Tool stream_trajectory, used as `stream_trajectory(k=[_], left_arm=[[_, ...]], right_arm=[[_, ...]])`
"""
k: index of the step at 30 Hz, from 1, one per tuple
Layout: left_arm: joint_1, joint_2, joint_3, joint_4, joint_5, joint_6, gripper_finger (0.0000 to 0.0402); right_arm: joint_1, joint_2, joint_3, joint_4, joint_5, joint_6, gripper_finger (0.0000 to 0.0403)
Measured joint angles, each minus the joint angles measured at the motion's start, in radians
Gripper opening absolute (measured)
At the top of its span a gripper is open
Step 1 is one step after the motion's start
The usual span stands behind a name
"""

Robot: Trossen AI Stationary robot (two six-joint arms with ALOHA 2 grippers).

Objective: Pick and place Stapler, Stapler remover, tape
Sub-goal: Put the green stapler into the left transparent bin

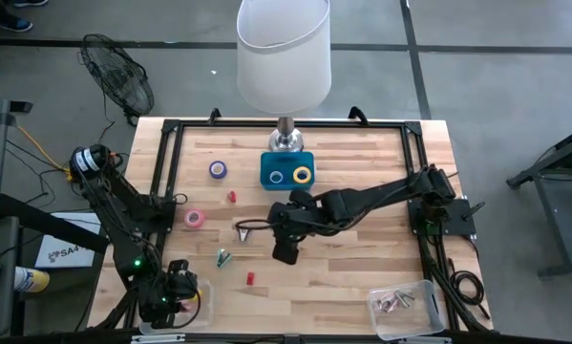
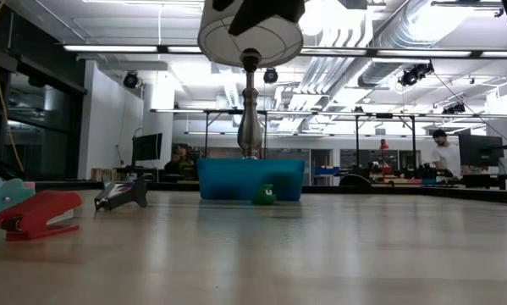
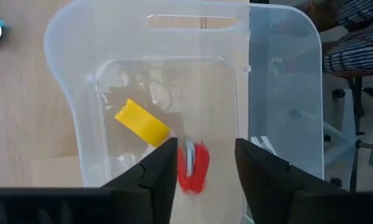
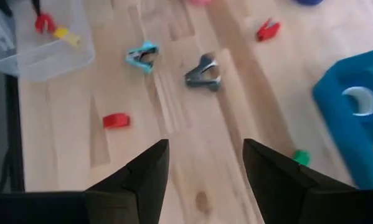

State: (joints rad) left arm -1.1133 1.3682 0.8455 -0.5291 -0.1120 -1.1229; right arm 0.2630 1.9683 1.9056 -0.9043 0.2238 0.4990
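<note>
Below left gripper [image 3: 205, 165], jaws apart: red remover [image 3: 192, 167] in clear bin [image 3: 68, 74].

Wood table [image 1: 343, 277]: blue tray [image 1: 287, 170], tape rolls [image 1: 218, 170], staple removers [image 1: 224, 257], clear bins [image 1: 406, 308].

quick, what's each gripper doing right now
left gripper: open over the clear bin, holding nothing.
right gripper: open above the table, holding nothing.

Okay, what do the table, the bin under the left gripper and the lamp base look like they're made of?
Table: pale wood planks with visible grain, lightly sheened.
Bin: clear plastic, probably; the table shows through its walls.
Lamp base: shiny silver, likely polished metal, though plated plastic can't be ruled out.
</note>
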Motion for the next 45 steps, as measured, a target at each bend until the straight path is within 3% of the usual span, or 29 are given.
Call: stream_trajectory(k=[8, 11, 21, 27, 35, 40, 45], left_arm=[[0.001, -0.033, 0.000, -0.008, 0.015, -0.007, 0.0190], [0.001, -0.080, 0.000, -0.037, -0.065, -0.008, 0.0190], [0.001, -0.206, 0.000, -0.175, -0.296, -0.008, 0.0191], [0.001, -0.237, 0.000, -0.216, -0.318, -0.008, 0.0191], [0.001, -0.244, 0.000, -0.216, -0.318, -0.035, 0.0191], [0.001, -0.244, 0.000, -0.214, -0.318, -0.037, 0.0191], [0.001, -0.244, 0.000, -0.214, -0.331, -0.037, 0.0191]], right_arm=[[-0.003, 0.000, -0.129, 0.046, -0.032, 0.112, 0.0196], [-0.017, 0.000, -0.163, 0.055, -0.030, 0.154, 0.0197], [-0.126, 0.000, -0.338, 0.083, 0.000, 0.506, 0.0197], [-0.192, 0.000, -0.450, 0.207, -0.053, 0.452, 0.0197], [-0.230, 0.000, -0.572, 0.344, -0.033, 0.370, 0.0197], [-0.194, 0.000, -0.635, 0.409, -0.008, 0.325, 0.0197], [-0.127, 0.000, -0.717, 0.517, 0.097, 0.306, 0.0197]])
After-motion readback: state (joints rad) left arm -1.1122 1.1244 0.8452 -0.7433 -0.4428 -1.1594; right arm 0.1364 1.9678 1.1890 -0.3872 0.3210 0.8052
